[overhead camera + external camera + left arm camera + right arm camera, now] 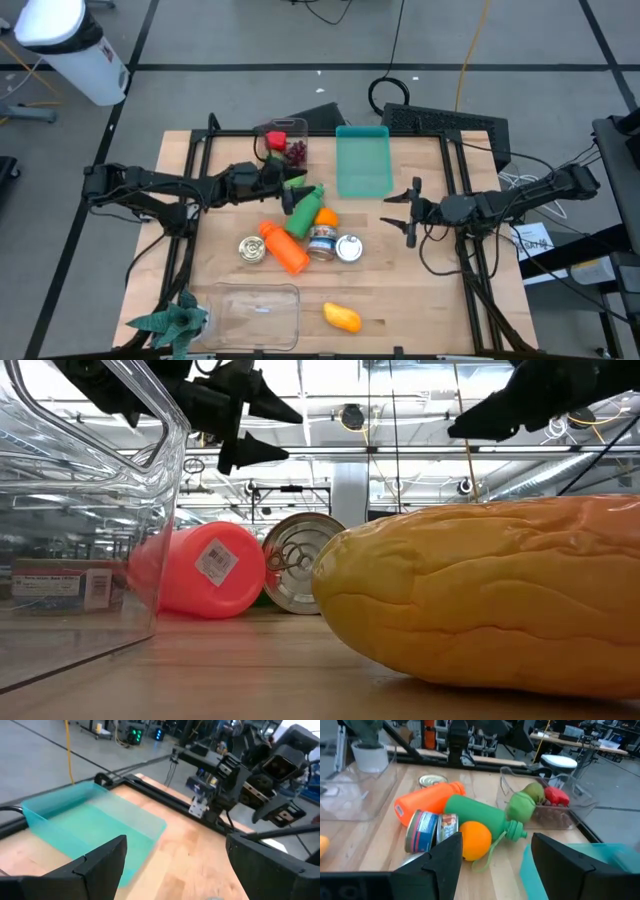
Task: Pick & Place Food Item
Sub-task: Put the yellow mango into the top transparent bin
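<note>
Food and containers lie mid-table: a green bottle (303,210), an orange (326,216), an orange bottle (284,248) and four cans (322,242). A yellow fruit (342,317) rests on its side near the front edge. A clear box (283,140) at the back holds a red item (555,796) and dark berries; green fruit (521,806) shows at its near wall. My left gripper (297,183) hovers open above the green bottle's far end, pointing at the teal tray (90,825). My right gripper (405,210) hovers open right of the pile, nothing between its fingers.
The teal tray (363,160) stands at the back centre. A clear tub (255,312) and a green plant (170,320) sit at the front left. Black frame rails (200,160) run along both table sides. Bare wood lies between the pile and my right gripper.
</note>
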Available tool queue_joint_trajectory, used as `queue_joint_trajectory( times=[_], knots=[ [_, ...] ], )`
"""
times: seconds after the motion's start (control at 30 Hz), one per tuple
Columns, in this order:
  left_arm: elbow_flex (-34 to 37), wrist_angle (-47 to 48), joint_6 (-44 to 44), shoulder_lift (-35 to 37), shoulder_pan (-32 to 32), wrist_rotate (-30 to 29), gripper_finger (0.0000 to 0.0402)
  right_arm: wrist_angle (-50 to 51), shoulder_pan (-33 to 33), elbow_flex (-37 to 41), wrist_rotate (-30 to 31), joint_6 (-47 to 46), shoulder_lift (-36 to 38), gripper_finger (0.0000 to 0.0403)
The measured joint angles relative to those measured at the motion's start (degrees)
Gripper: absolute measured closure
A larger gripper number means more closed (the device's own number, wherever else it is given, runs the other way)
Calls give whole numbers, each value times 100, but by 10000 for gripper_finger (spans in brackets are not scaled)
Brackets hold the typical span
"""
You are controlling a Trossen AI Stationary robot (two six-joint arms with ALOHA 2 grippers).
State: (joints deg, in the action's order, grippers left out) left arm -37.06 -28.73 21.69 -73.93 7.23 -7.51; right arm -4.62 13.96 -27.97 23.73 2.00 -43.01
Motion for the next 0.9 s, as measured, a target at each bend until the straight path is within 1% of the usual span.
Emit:
queue_joint_trajectory(
  times=[0.07,0.13,0.37,0.47,0.63,0.7,0.8,0.9],
  knots=[
    [0,53,-17,0,-46,2,53,-173,0,0,-57,-90,-247,172],
    [0,57,-17,0,-91,-6,53,-404,-2,2,-407,-271,-491,163],
    [0,79,-46,0,-126,-56,50,-2048,4,2,-2393,-691,-1579,115],
    [0,188,-54,0,-126,-292,50,-2254,69,-128,-2973,-965,-1965,98],
    [0,374,23,0,-126,-659,50,-1835,591,-813,-2912,-1122,-2519,90],
    [0,368,131,0,-123,-704,50,-1761,926,-1129,-2588,-1096,-2836,91],
    [0,365,155,0,-129,-706,50,-1636,1455,-1546,-1910,-901,-3362,93],
    [2,373,273,0,-178,-651,50,-1503,1813,-2000,-1368,-872,-3978,94]
  ],
)
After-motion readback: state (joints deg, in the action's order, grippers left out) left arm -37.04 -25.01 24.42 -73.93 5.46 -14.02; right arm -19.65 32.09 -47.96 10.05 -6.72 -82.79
